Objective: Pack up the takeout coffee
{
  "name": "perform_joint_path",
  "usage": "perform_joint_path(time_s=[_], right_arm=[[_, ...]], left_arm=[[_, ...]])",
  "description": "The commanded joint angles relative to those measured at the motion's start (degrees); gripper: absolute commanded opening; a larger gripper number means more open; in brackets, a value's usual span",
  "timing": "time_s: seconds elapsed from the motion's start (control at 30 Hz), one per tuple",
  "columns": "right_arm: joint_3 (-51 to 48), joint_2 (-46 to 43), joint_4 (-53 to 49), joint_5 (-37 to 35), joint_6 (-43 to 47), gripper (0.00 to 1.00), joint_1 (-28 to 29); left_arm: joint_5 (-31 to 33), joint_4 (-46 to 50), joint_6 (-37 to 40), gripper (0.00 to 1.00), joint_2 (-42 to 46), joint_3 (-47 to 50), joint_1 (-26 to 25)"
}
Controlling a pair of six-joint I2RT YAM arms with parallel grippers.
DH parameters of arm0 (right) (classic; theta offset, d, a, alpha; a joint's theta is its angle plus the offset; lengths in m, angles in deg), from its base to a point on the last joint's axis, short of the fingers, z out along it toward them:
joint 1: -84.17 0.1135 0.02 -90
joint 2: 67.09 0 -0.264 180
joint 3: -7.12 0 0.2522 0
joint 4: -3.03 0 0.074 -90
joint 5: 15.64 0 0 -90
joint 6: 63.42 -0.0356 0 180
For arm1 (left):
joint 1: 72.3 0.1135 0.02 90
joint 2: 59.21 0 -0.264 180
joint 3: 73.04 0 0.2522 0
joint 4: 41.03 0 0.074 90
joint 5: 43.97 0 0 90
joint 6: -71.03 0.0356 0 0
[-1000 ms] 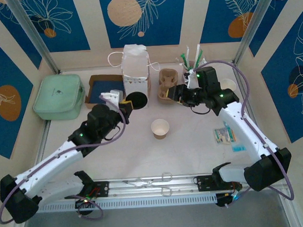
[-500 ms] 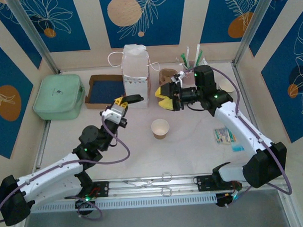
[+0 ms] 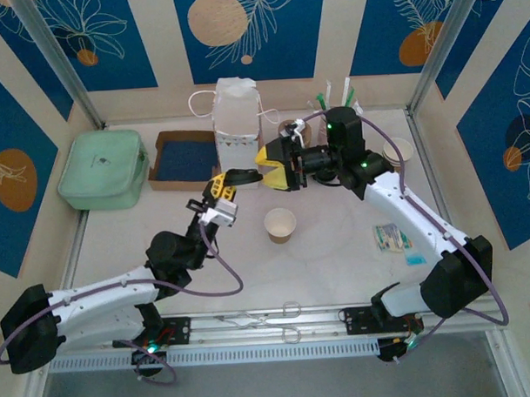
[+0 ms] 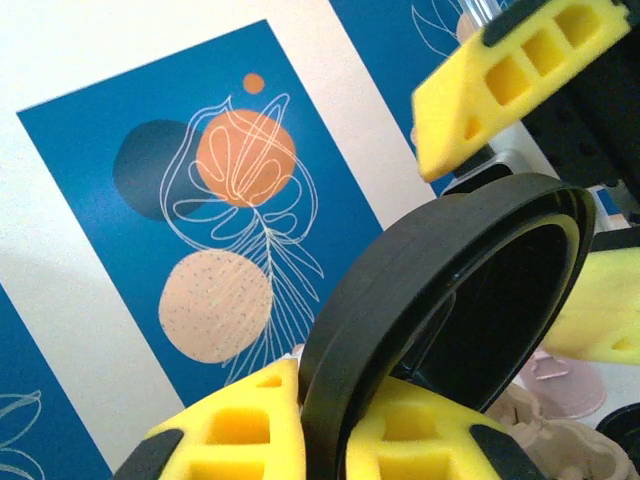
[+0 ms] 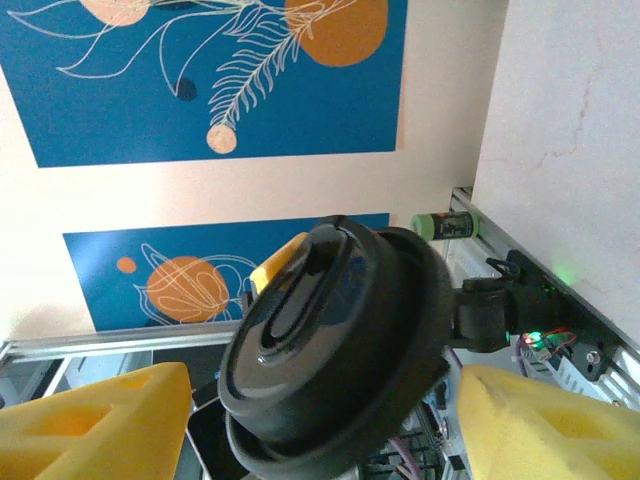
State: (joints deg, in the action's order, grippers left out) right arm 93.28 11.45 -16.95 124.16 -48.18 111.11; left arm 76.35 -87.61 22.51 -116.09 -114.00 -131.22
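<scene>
Down at the bottom of the top view, a pair of scissors (image 3: 289,311) is lying on the rail between the two arm bases. Just above, at lower centre, the paper cup (image 3: 280,224) is standing upright on the surface (image 3: 337,266), mouth open, white inside showing, no lid on it. Off to its right, beside the right arm, a few small packets (image 3: 393,238) are lying flat.

Mid-frame is where it's happening. The left hand (image 3: 223,187) is reaching up from the lower left and clenching the black lid (image 3: 240,175) by its rim, holding it in the air up and to the left of the cup, well apart from it. In the left wrist view the rim is sitting wedged between the two yellow pads at the bottom of the frame, with the lid standing on edge and its hollow underside facing the camera.

The right hand (image 3: 275,169) is pointing in from the right, level with the lid, fingers spread, one on either side of it. From the right wrist view the lid's domed top is facing the lens between the two yellow fingers (image 5: 90,420). A slim gap is showing on the left. On the right I cannot tell whether the pad is touching.

Behind them a white paper bag (image 3: 236,121) is standing upright. A cardboard tray (image 3: 181,158) is lying to its left and a mint-green case (image 3: 103,169) at far left. A pulp carrier (image 3: 287,130) is peeking out behind the right hand, and straws (image 3: 335,96) are standing at the back right.
</scene>
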Motion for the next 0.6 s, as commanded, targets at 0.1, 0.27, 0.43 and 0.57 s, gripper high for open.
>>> perform_joint_path(time_s=[0.1, 0.27, 0.43, 0.57], right_arm=[[3.05, -0.36, -0.15, 2.29, -0.95, 0.7, 0.87], [3.59, -0.47, -0.57, 2.59, -0.64, 0.68, 1.66], [4.41, -0.47, -0.2, 2.92, -0.34, 0.66, 1.97], [4.64, -0.51, -0.42, 3.19, -0.02, 0.63, 2.33]], left_arm=[[1.75, -6.84, 5.29, 0.0, -1.07, -0.61, -1.29], [1.8, -9.01, 6.85, 0.0, -2.37, -0.9, -2.07], [1.93, -10.76, 8.45, 0.0, -4.43, -1.09, -2.77], [2.11, -11.37, 10.37, 0.0, -5.75, -1.69, -3.64]])
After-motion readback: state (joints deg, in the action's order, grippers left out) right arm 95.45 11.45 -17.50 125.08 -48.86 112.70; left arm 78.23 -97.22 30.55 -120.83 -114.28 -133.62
